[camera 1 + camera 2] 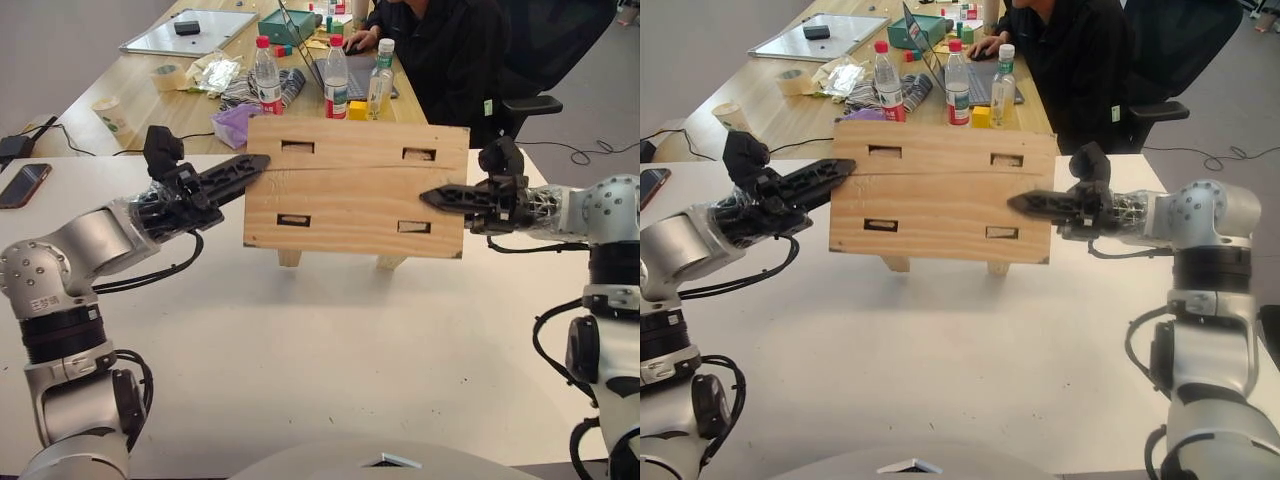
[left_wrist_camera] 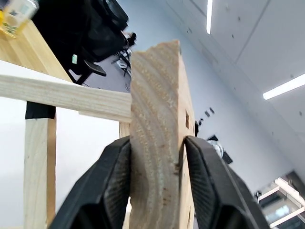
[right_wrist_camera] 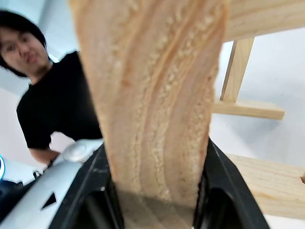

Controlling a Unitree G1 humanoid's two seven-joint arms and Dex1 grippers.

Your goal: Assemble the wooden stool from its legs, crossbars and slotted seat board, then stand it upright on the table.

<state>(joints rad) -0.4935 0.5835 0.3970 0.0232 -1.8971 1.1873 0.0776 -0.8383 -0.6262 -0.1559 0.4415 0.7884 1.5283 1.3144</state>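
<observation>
Seat (image 1: pixel 355 200), legs (image 1: pixel 289 257) and crossbars (image 2: pixel 62 95) joined (seemingly assembled), tipped on edge; left gripper (image 1: pixel 258 164) and right gripper (image 1: pixel 430 197) pinch the seat; uprighting remains.

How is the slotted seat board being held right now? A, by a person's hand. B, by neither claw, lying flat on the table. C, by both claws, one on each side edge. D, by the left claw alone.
C: the left claw and the right claw each clamp an opposite side edge of the seat board, which faces the camera on edge.
</observation>
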